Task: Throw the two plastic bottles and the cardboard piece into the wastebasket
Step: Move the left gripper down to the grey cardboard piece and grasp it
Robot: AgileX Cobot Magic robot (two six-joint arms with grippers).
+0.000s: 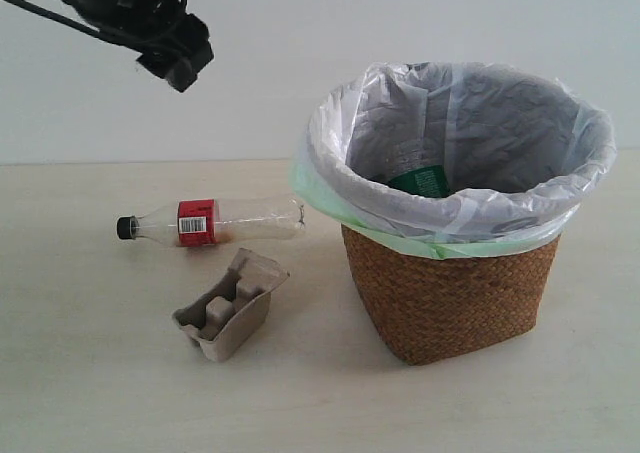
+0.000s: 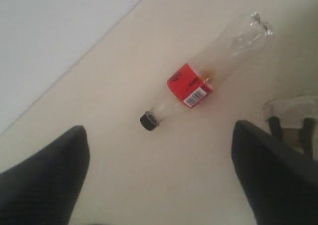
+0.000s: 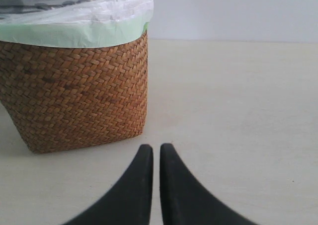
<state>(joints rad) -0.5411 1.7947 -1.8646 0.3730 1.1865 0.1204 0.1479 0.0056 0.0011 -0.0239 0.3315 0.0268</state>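
left gripper (image 2: 159, 135), jaws spread wide and empty, hangs above the slim bottle (image 2: 191, 86) lying flat just below and ahead of it; best lowered astride its labelled middle, crosswise, before closing; right gripper (image 3: 155, 153), pinched together, sits beside the basket (image 3: 74, 96).

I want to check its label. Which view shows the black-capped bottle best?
Left wrist view: the black-capped bottle lies whole and close, label facing the camera. The exterior view shows it whole but smaller; the right wrist view misses it.
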